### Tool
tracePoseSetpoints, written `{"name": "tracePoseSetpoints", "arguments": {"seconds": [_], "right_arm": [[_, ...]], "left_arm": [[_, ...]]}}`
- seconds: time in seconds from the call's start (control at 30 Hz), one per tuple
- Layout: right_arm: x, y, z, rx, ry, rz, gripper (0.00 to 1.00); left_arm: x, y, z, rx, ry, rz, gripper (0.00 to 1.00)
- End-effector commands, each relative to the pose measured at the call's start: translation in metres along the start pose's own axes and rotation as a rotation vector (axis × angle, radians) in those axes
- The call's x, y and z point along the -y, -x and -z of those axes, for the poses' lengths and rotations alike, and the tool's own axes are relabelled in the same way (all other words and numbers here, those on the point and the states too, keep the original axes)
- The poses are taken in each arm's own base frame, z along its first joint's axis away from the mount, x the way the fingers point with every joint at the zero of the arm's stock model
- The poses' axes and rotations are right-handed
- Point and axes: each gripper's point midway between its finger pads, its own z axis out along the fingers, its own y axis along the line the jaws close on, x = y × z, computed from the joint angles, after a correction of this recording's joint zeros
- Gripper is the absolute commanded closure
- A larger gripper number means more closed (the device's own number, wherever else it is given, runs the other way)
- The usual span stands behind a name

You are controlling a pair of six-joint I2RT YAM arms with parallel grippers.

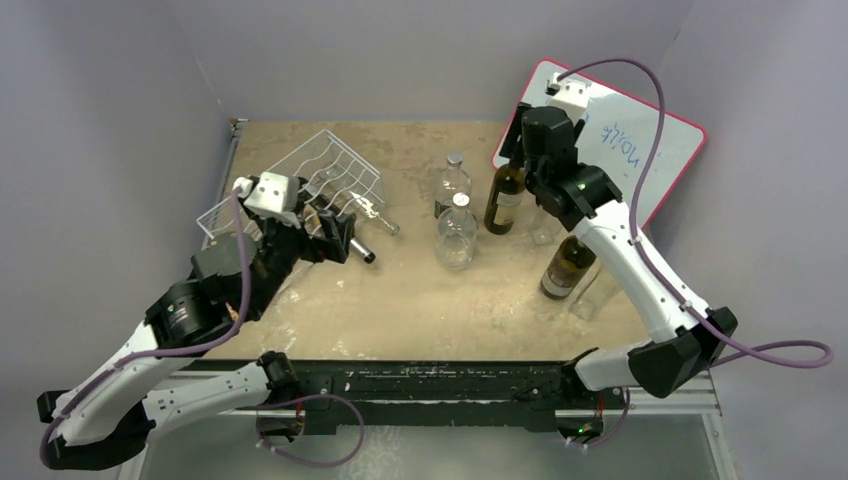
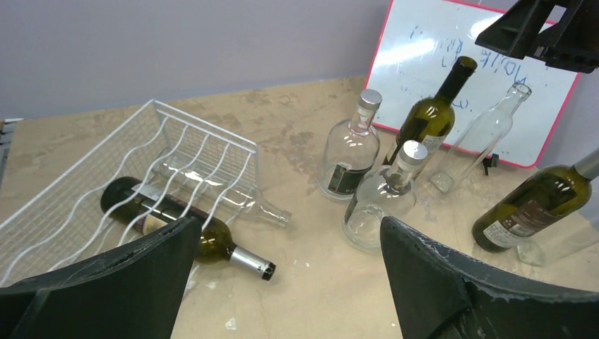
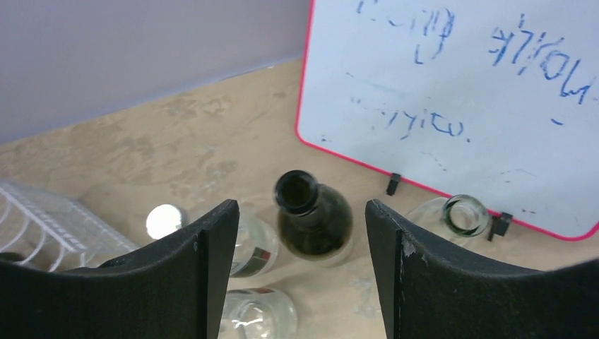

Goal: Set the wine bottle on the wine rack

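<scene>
The right claw [image 3: 298, 212] hangs open directly above a green wine bottle [image 3: 314, 219] that stands upright on the table [image 1: 420, 300] just in front of the whiteboard [image 1: 640, 150]. The bottle's open mouth shows between the two fingers but lower down, so nothing is gripped yet. The left claw [image 2: 288, 226] is spread wide and empty, hovering near the wine rack [image 2: 176, 141] at the far left of the table. A dark bottle [image 2: 219, 244] and a clear bottle [image 2: 261, 210] already lie at the rack with their necks poking out past its edge. The white rods cross over them, so I cannot tell whether they sit in the grooves or underneath. The job looks partly done: those two seem dealt with, while the bottle by the whiteboard has not been lifted. What seems left is lowering onto its neck, closing, and carrying it across to the rack. Another green bottle [image 1: 568, 265] and a round capped bottle [image 1: 457, 232] also stand well away from the rack.
</scene>
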Motion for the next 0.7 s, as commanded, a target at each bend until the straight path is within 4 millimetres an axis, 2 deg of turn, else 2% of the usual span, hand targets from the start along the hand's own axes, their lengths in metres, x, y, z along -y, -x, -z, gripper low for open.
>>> {"name": "tracePoseSetpoints", "arguments": {"seconds": [0.0,0.1,0.2,0.37,0.47,0.67], "right_arm": [[0.013,-0.007,-0.020,-0.016,0.004,0.047,0.31],[0.006,-0.017,-0.032,-0.040,0.060,0.095,0.31],[0.009,-0.030,-0.044,-0.067,0.062,0.119,0.33],[0.006,-0.040,-0.058,-0.073,0.097,0.171,0.41],[0.002,-0.041,-0.061,-0.082,0.121,0.203,0.48],[0.004,-0.049,-0.061,-0.105,0.118,0.231,0.50]], "left_arm": [[0.016,0.000,-0.019,0.016,0.004,0.106,0.01],[0.023,-0.008,-0.028,-0.002,0.009,0.136,0.01],[0.029,-0.015,-0.036,-0.021,0.015,0.154,0.01],[0.037,-0.025,-0.046,-0.051,0.019,0.169,0.02],[0.040,-0.029,-0.050,-0.064,0.023,0.171,0.02],[0.040,-0.035,-0.051,-0.075,0.029,0.172,0.02]]}}
